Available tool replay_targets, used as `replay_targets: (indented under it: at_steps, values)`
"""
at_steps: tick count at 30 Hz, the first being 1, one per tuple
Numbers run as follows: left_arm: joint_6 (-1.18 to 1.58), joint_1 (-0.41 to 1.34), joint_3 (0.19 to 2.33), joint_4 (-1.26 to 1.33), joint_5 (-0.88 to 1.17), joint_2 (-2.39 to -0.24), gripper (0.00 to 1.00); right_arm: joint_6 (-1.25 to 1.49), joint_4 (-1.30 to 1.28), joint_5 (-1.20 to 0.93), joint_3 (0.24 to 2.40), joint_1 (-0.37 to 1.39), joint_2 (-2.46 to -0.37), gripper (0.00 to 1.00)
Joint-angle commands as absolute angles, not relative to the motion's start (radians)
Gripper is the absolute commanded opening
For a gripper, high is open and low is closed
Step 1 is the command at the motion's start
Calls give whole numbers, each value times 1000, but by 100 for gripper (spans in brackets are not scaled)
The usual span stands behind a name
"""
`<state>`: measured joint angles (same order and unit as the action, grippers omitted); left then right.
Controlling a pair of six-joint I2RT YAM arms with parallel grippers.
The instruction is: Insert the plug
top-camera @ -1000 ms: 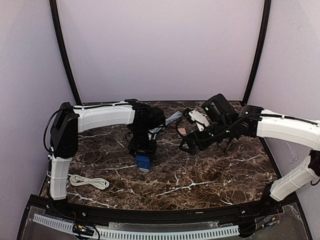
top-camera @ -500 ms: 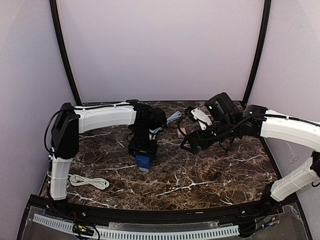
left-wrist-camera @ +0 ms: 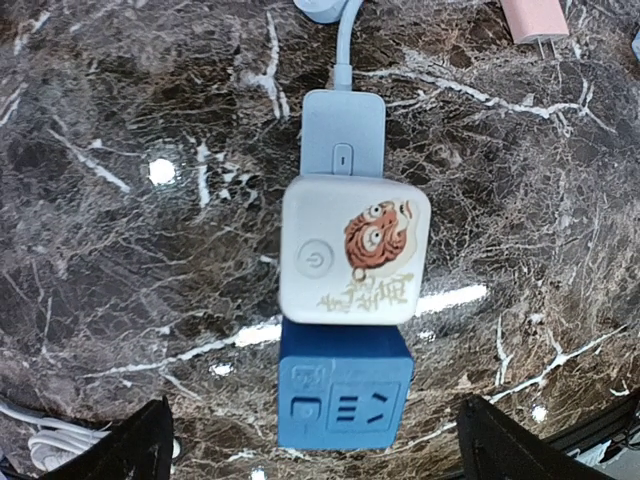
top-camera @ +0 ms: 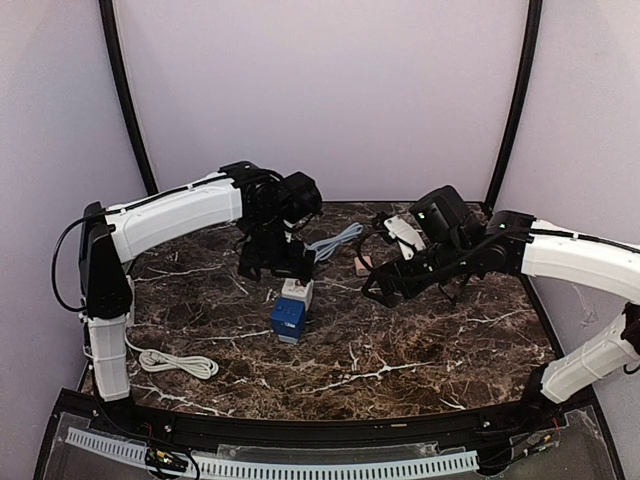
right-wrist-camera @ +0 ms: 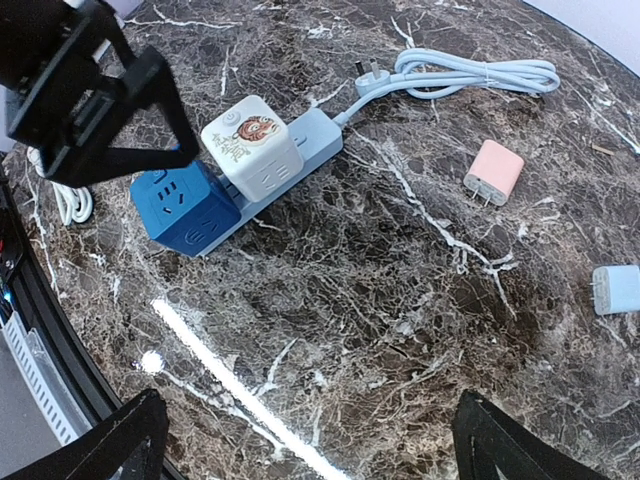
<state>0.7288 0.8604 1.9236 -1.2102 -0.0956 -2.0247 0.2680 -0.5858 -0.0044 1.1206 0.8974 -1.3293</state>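
The plug, a white cube with a tiger picture, sits upright on the pale blue power strip, touching a blue cube on the same strip. In the top view the white cube stands just behind the blue cube. My left gripper hovers open above and behind them, nothing between its fingertips. My right gripper hangs open over bare marble to the right, its fingertips wide apart. The right wrist view also shows the white cube and strip.
A pink adapter and a pale blue adapter lie loose on the marble right of the strip. The strip's coiled cable lies at the back. A white cable is coiled at the front left.
My left gripper has opened, let go of the white cube and risen back from it, leaving the cube on the strip. The right arm has barely moved.
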Motion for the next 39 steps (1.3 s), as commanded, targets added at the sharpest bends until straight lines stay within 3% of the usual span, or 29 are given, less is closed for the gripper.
replay_targets:
  at_steps: [1, 7, 15, 21, 29, 39]
  values:
    - [746, 859, 1898, -1342, -197, -1903, 99, 288, -565, 54, 1108, 893, -1327, 98]
    - [752, 749, 1699, -1406, -300, -1720, 99, 289, -560, 69, 1094, 893, -1333, 99]
    - [695, 451, 1331, -1312, -303, -1395, 99, 296, -561, 44, 1085, 893, -1339, 99]
    - [561, 185, 1172, -1242, -300, -1334, 99, 280, -564, 59, 1078, 893, -1336, 99]
    - [675, 76, 1138, -1267, -369, -1380, 96, 321, -571, 67, 1090, 893, -1338, 99]
    - [860, 11, 914, -1103, -198, -1235, 86, 271, -562, 56, 1056, 890, -1326, 99]
